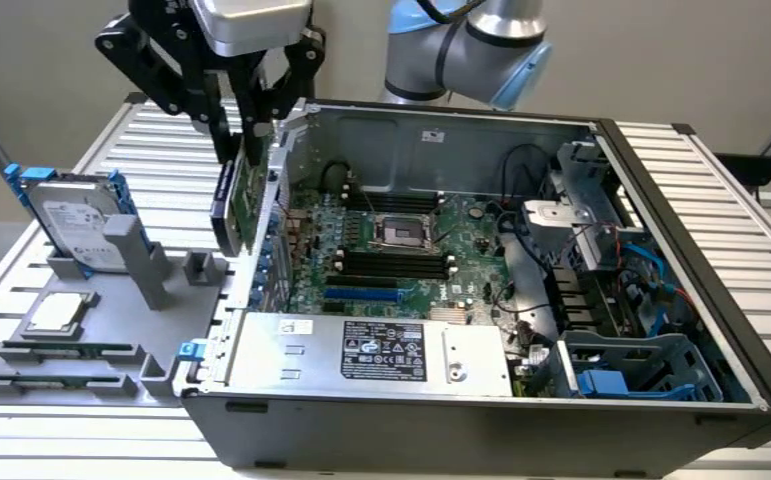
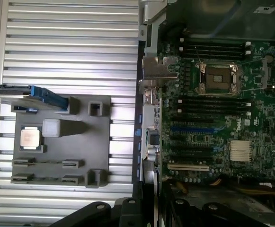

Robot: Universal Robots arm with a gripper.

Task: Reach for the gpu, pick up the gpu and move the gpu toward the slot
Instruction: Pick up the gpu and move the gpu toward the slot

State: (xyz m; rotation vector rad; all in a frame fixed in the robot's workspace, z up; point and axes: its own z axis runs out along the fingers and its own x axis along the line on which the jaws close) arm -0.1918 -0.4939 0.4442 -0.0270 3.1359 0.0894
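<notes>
Tool [image 1: 245, 125]: pinching gpu [image 1: 236, 205], held on edge, bracket toward case [image 1: 705, 300] rear wall, above case wall, for slot alignment.

Exterior high, oblique; wrist straight down; both over motherboard [image 1: 399, 245].

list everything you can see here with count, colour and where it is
gpu: 1, green, held on edge above the case's wall on the exterior view's left
computer case: 1, dark grey, open, on the table
motherboard: 1, green, inside the case
power supply: 1, silver, at the case's near edge
hard drive: 1, silver with blue rails, upright in the holder
CPU chip: 1, silver, flat on the holder
holder: 1, grey, beside the case
table: 1, silver slats
gripper: 1, black, shut on the gpu
</notes>
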